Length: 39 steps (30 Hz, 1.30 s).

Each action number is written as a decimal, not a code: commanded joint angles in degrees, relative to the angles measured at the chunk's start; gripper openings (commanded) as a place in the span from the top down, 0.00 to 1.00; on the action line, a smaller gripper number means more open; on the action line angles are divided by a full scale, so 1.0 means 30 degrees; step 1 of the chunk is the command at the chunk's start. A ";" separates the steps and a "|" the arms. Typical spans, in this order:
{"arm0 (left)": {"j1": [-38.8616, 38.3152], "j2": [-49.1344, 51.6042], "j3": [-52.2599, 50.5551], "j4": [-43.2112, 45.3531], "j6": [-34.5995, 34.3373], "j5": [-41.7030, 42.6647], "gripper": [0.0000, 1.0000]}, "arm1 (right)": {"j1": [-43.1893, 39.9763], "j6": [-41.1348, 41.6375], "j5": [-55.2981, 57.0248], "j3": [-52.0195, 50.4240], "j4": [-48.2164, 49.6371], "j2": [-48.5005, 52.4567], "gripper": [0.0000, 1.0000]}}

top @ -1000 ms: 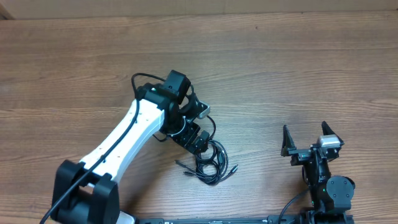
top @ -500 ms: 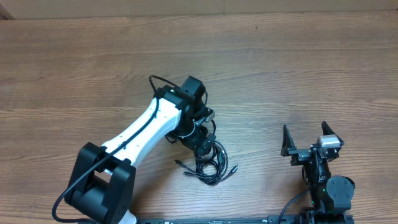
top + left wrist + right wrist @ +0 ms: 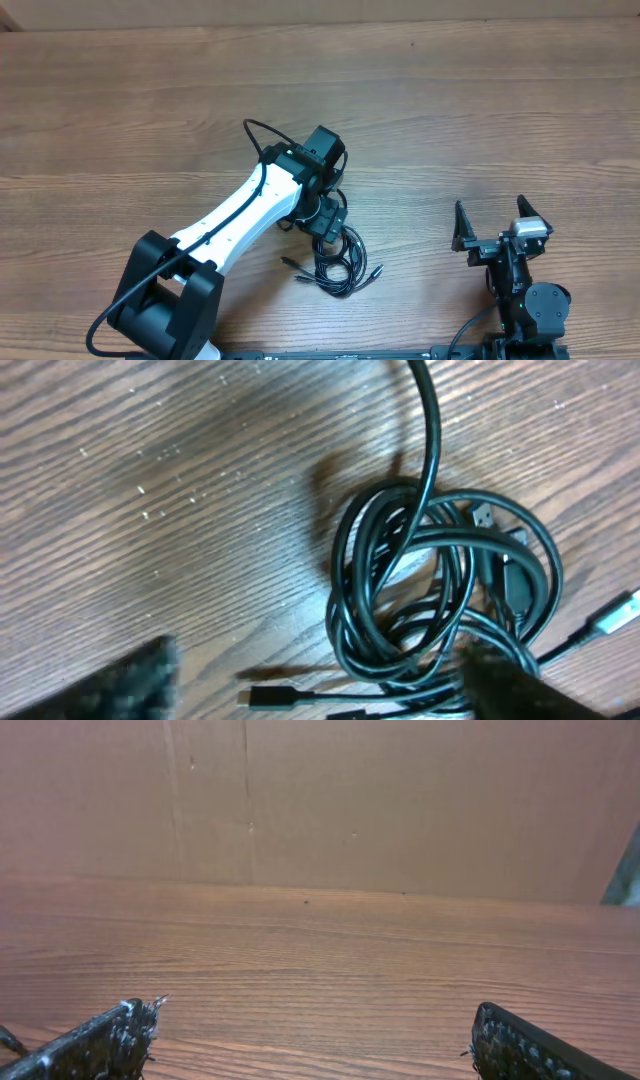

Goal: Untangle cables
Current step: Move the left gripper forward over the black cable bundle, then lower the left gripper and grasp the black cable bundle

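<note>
The left tool [image 3: 320, 675] is released, its fingers [image 3: 140, 678] on either side of the tangled cables [image 3: 425, 535] on the worktop [image 3: 150, 460]. The right tool [image 3: 315, 1030] is also released, holding nothing.

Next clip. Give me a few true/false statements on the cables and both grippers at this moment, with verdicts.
1. The cables lie in one tangled bundle on the wooden table. True.
2. The right gripper holds a cable. False: it is open and empty, well apart from the bundle.
3. The left gripper is over the bundle with its jaws open. True.
4. The cables are white. False: they are black.
5. Every plug end is tucked inside the coil. False: at least one plug end sticks out onto the table.
</note>
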 commanded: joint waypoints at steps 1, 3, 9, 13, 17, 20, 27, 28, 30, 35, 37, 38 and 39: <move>-0.0168 0.0153 0.0313 0.0051 -0.0430 -0.0860 0.12 | -0.0051 -0.0087 -0.0029 -0.0197 0.0051 -0.0146 0.00; -0.0233 0.0153 0.0131 0.0153 -0.0430 -0.0874 0.06 | -0.0051 -0.0087 -0.0029 -0.0197 0.0051 -0.0146 0.00; -0.0306 0.0153 -0.0080 0.0306 -0.0423 -0.0867 0.03 | -0.0051 -0.0087 -0.0029 -0.0197 0.0051 -0.0146 0.00; -0.0313 0.0182 -0.0189 0.0364 -0.0430 -0.0867 0.01 | -0.0051 -0.0087 -0.0029 -0.0197 0.0051 -0.0146 0.00; -0.0437 0.0182 -0.0707 0.0918 -0.0430 -0.0867 0.00 | -0.0051 -0.0087 -0.0029 -0.0197 0.0051 -0.0146 0.00; -0.0554 0.0182 -0.0794 0.1005 -0.0357 -0.1399 0.00 | -0.0051 -0.0087 -0.0029 -0.0197 0.0051 -0.0146 0.00; -0.0605 0.0189 -0.0925 0.1239 -0.0357 -0.1559 0.01 | -0.0051 -0.0087 -0.0029 -0.0197 0.0051 -0.0146 0.00; -0.0641 0.0197 -0.0991 0.1246 -0.0357 -0.1574 0.01 | -0.0051 -0.0087 -0.0029 -0.0197 0.0051 -0.0146 0.00; -0.0714 0.0240 -0.1151 0.1362 -0.0357 -0.1596 0.01 | -0.0051 -0.0087 -0.0029 -0.0197 0.0051 -0.0146 0.00; -0.0809 0.0393 -0.2040 0.2346 -0.0364 -0.1501 0.04 | -0.0051 -0.0087 -0.0029 -0.0197 0.0051 -0.0146 0.00; -0.0823 0.0401 -0.2310 0.2565 -0.0364 -0.1501 0.03 | -0.0051 -0.0087 -0.0029 -0.0197 0.0051 -0.0146 0.00; -0.0823 0.0401 -0.2368 0.2594 -0.0364 -0.1501 0.04 | -0.0051 -0.0087 -0.0029 -0.0197 0.0051 -0.0146 0.00; -0.0823 0.0401 -0.2382 0.2601 -0.0364 -0.1486 0.05 | -0.0051 -0.0087 -0.0029 -0.0197 0.0051 -0.0146 0.00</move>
